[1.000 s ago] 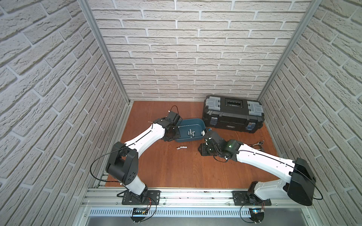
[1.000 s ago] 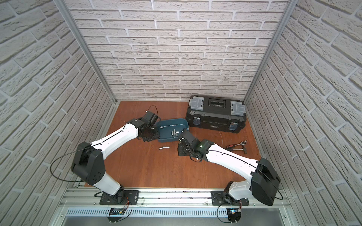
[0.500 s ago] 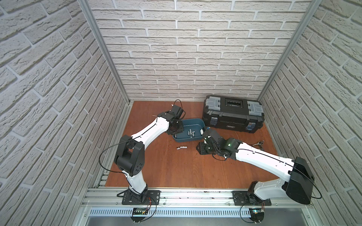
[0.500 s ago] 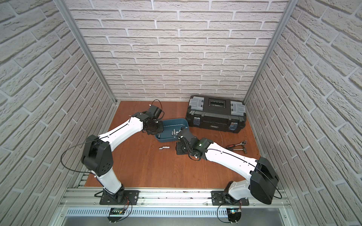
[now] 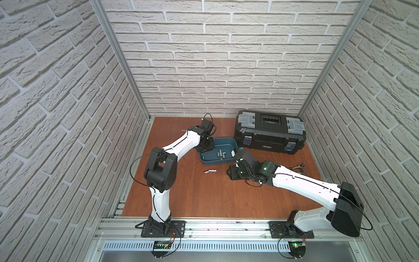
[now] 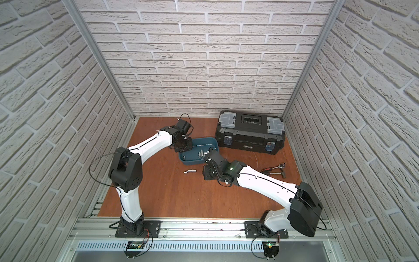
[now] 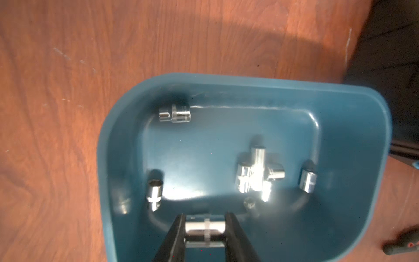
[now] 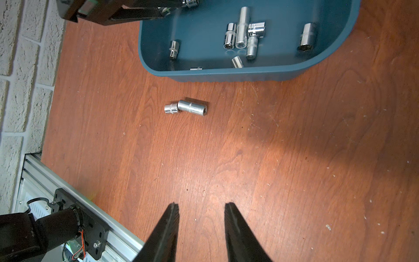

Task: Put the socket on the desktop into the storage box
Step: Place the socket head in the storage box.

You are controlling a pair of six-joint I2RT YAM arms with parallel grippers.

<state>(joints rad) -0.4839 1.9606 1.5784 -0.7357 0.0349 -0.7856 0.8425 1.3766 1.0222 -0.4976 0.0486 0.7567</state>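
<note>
Left tool [image 7: 205,216] clamps a socket [image 7: 205,229] over the storage box [image 7: 353,145]; right tool [image 8: 201,205] hangs parted above desktop [image 8: 294,158].

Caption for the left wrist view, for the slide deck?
Left gripper holds a socket over the storage box; more sockets lie inside.

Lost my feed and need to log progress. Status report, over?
Left gripper shut on socket, over storage box. Right gripper open, empty, above desktop. Short socket and long socket on desktop, touching. Nothing blocking them.
</note>
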